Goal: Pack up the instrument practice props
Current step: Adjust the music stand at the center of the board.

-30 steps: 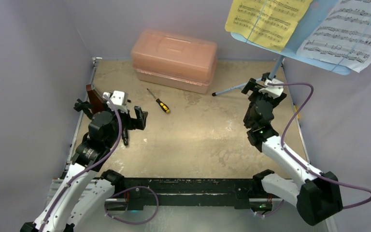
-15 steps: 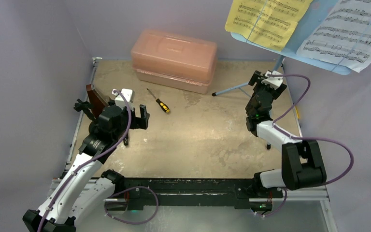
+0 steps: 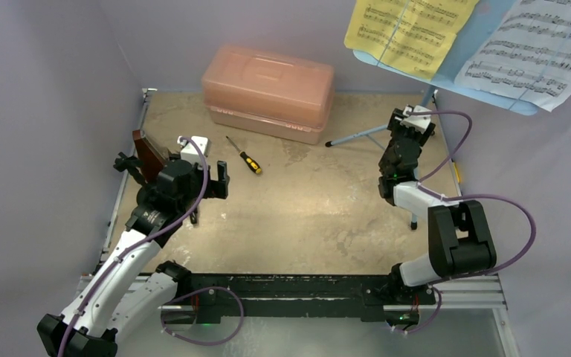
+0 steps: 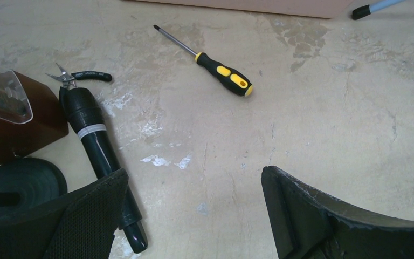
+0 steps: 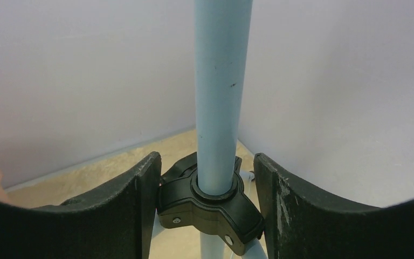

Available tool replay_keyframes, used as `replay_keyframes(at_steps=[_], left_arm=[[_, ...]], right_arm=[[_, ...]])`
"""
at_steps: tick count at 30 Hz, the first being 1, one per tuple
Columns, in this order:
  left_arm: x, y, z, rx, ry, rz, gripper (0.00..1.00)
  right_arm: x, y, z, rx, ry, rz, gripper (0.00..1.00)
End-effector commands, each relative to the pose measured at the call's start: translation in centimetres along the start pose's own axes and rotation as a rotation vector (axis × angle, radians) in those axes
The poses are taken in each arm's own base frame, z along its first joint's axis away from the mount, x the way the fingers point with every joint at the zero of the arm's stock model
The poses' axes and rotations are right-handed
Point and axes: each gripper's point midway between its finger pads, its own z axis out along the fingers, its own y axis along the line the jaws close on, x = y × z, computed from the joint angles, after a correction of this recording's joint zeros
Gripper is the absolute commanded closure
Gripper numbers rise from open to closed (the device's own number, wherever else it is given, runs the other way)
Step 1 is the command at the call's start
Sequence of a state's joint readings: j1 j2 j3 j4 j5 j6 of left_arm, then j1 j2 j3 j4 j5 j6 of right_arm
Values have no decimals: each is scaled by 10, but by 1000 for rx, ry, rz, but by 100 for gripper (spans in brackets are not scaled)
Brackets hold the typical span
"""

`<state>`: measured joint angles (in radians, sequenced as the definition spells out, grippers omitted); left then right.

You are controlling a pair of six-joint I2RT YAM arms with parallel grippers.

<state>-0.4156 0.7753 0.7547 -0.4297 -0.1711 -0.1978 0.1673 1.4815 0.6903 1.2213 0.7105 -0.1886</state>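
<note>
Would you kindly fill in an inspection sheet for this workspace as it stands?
Surface: beige scuffed tabletop, white scrapes.
Job's things: light-blue music stand upright at far right, yellow sheet-music page and white sheet-music page on it; brown wooden metronome at left, black pipe lying beside it.
Clutter: yellow-black screwdriver, small black pliers, closed translucent pink plastic case.
Grippers: left gripper open, empty; right gripper straddles the stand low down, grip unclear.
Cables: purple cables along both arms.
Surroundings: plain lilac walls.
</note>
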Motion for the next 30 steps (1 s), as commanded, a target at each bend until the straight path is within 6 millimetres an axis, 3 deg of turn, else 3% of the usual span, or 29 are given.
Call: replay_keyframes(at_steps=[1,5,8,18,30], left_arm=[[-15,-2,-1,2,-41,6,7],[-16,-3,-1,4,-41,7,7],[-16,-3,-1,5,-39,7,7],[-26,-5,-7,29,-105,1,8],[-75,-43,-29,235,-247,-30,7]], right_arm=[[-39,-7,-12,-50,-96,34,70],[-39,-6,-28,-124,-72,26,83],[-39,1,-44,-226,-72,20,87],[-41,49,-94,-627,-50,47,91],[-58,103,-133,-966,-92,107,92]])
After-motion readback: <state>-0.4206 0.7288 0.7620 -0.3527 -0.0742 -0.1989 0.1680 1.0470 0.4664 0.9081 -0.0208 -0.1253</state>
